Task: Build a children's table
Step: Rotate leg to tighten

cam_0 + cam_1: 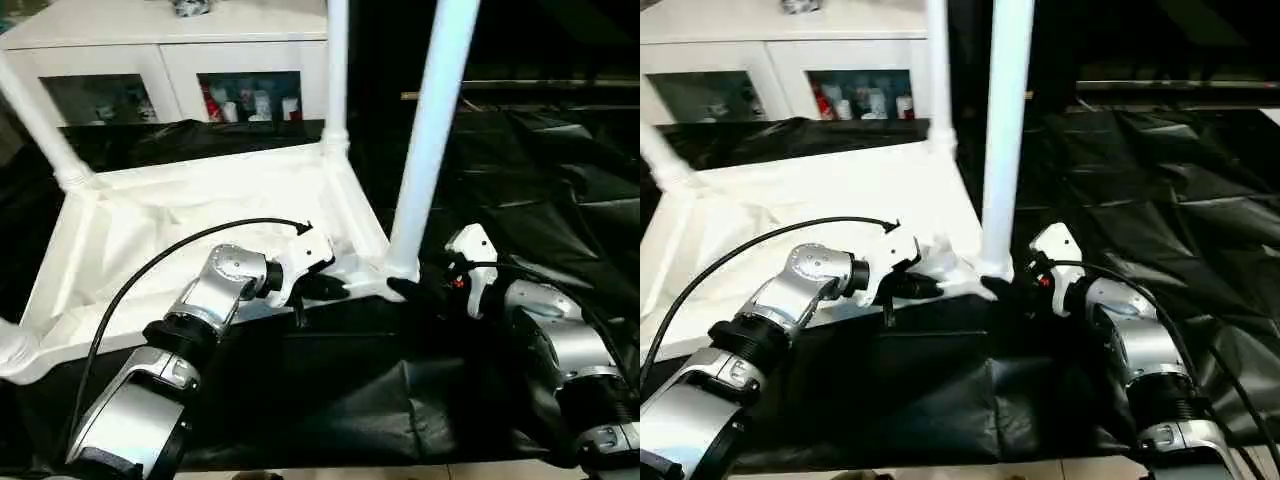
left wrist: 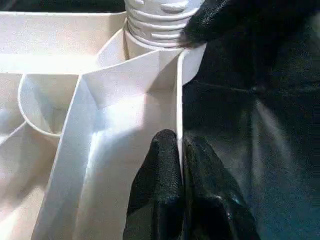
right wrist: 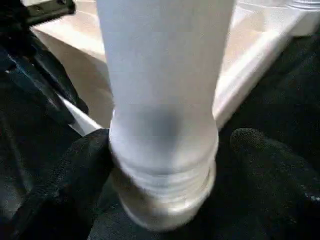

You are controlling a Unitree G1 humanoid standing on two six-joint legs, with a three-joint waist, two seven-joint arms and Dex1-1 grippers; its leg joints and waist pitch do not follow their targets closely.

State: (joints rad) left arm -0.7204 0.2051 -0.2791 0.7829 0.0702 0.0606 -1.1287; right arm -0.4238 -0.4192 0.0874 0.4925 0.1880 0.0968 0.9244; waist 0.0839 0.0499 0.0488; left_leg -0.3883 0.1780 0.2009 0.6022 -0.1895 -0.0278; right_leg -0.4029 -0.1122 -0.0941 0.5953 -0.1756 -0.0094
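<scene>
The children's table lies upside down: its white tabletop [image 1: 180,210] rests on the black cover, and white legs stand up from its corner sockets. My left gripper [image 2: 179,142] is shut on the tabletop's thin rim wall, one finger on each side, just short of the near right corner. In that corner stands a leg [image 1: 430,140] with a ribbed base [image 3: 165,185]. My right gripper [image 1: 420,290] is open astride this base, one black finger [image 3: 70,180] against it and the other finger [image 3: 272,165] apart from it. Other legs rise at the far right [image 1: 337,70] and far left [image 1: 40,125].
A white cabinet with glass doors [image 1: 170,60] stands behind the work table. Wrinkled black cover [image 1: 540,180] spreads to the right and toward the front edge. A black cable [image 1: 150,270] arcs over my left forearm above the tabletop.
</scene>
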